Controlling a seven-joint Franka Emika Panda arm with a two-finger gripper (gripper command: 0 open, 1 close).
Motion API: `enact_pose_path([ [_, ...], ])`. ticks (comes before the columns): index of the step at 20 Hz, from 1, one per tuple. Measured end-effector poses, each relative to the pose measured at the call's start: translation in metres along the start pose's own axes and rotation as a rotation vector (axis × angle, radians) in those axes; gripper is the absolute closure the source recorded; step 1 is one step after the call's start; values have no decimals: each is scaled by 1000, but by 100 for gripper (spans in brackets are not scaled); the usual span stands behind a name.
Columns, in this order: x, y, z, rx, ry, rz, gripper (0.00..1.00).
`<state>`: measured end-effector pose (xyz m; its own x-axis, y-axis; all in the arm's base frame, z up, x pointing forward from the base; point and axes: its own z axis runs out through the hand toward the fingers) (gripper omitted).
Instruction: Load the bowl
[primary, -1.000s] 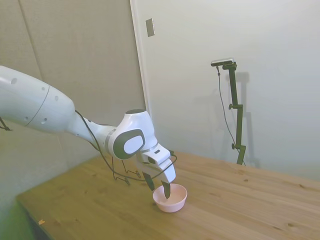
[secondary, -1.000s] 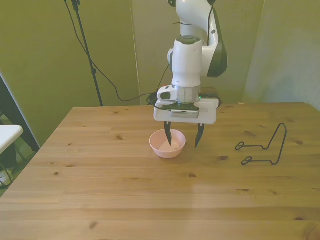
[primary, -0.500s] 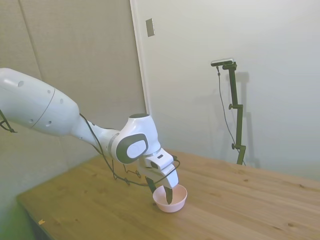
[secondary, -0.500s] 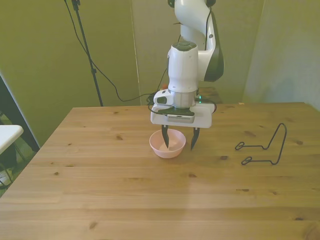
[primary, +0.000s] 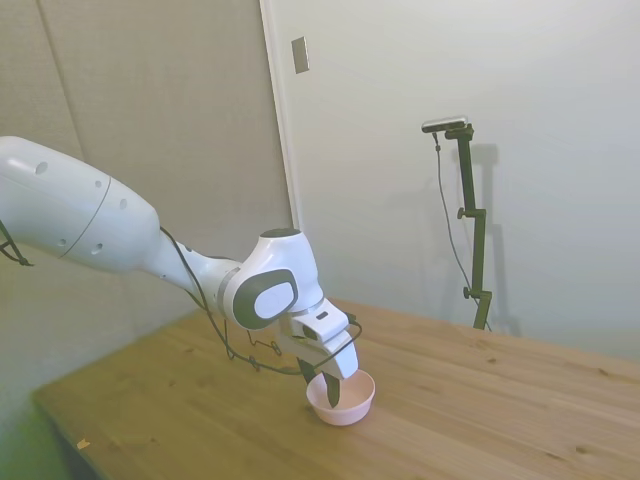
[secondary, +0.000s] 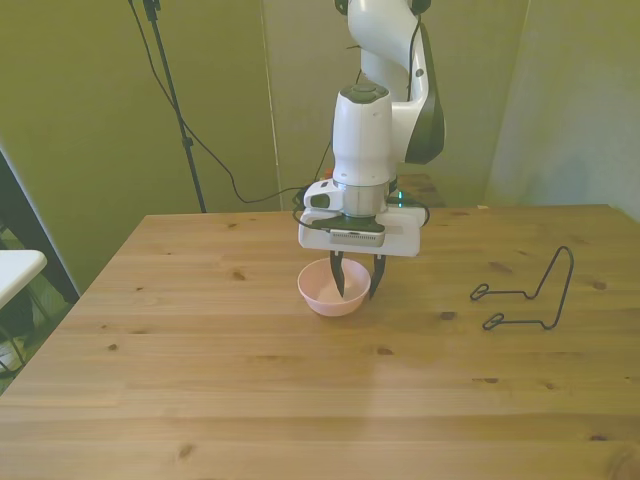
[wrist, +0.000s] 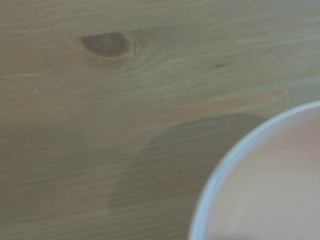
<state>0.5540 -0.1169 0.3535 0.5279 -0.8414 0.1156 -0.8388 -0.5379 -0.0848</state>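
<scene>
Bowl: one small round pale pink bowl (secondary: 333, 291), smooth and plain, shallow, with a narrower base. It stands on the wooden surface near the middle, a little to the front view's left and toward the far edge. In the side view the bowl (primary: 343, 398) looks matte and has no pattern. The inside, as far as it shows, holds nothing.

Bowl from close: the wrist view shows only a curved part of the pale rim (wrist: 235, 160) and some pink inner wall, out of focus.

Gripper: one white gripper with two dark fingers (secondary: 358, 288) points straight down at the bowl's right rim.

Fingers: narrow gap. One dark finger (secondary: 341, 276) is inside the bowl, the other one is just outside the wall on the front view's right, so the rim is between them. I cannot tell if they already press the wall.

Surface: one table of light wooden planks (secondary: 300, 390), with visible grain and several dark knots. One oval knot (wrist: 106, 44) shows clearly in the wrist view, and a soft shadow lies beside the bowl.

Rack: one thin black wire rack (secondary: 530, 293), bent into an upright loop with two flat feet. It stands on the front view's right, well apart from the bowl.

Arm: one white glossy robot arm (primary: 90, 220) with rounded grey joint caps and a thin black cable along it.
</scene>
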Motion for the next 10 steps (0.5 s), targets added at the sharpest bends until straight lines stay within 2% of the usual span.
enact_pose_path([
  [10,-4,-11,-6,19,2,-25,100],
])
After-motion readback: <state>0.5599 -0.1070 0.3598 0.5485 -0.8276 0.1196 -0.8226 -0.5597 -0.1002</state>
